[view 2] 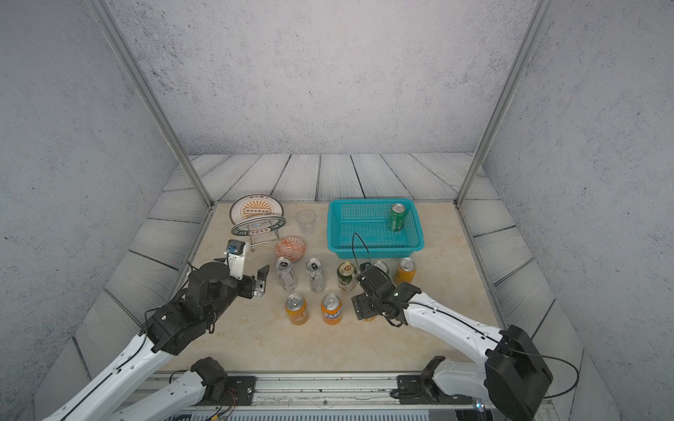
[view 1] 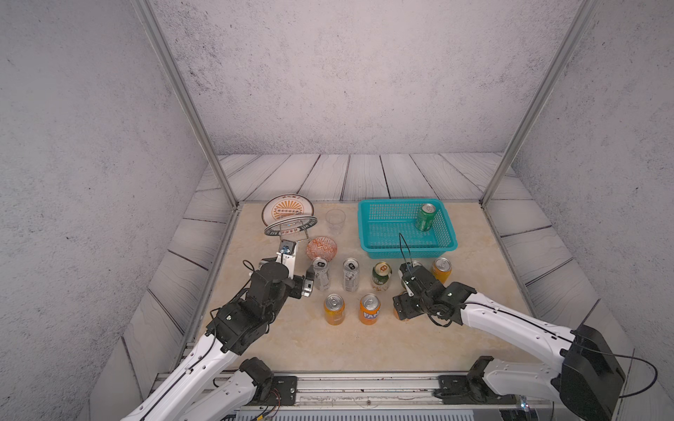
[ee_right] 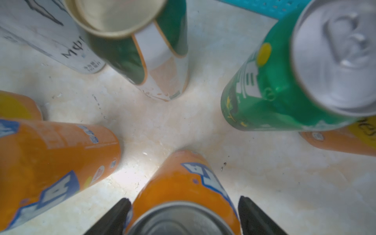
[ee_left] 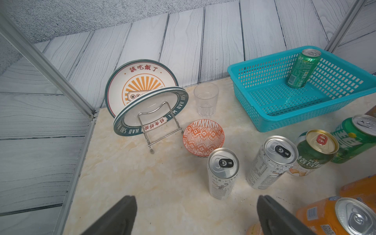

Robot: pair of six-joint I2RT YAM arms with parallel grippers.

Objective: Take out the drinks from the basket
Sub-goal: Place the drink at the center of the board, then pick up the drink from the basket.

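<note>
Looking from the left side, I saw two plates [view 1: 288,211] standing in a wire rack [ee_left: 158,126] at the back of the table [view 1: 291,346]. My left pincer [view 1: 309,281] was nearer to me than the rack. It was wide open and had nothing in it. Just past its fingertips stood the first white can [view 1: 321,273]. A little orange bowl [view 1: 321,248] sat behind that can, and a clear cup [view 1: 335,220] stood further back. Next came the second white can [view 1: 351,275]. In front of the white ones stood the first orange can [view 1: 334,310] and the second orange can [view 1: 370,310], side by side. Then the green-and-cream can [view 1: 381,277] stood in the back row. My right pincer [ee_right: 184,203] pointed down over the third orange can [ee_right: 183,183], which stood on the table. My two fingers were apart, one on each side of it. I saw a thin bit of table between one finger [ee_right: 252,215] and the can, so I was not squeezing it. A green can [ee_right: 274,81] stood just behind my pincer, and the fourth orange can [view 1: 441,269] stood to its right. The teal basket [view 1: 408,248] sat at the back on the right, behind these cans. The last green can [view 1: 425,217] was inside it, in the far right corner, close to the wall. All the other drinks I could see were out on the table
</note>
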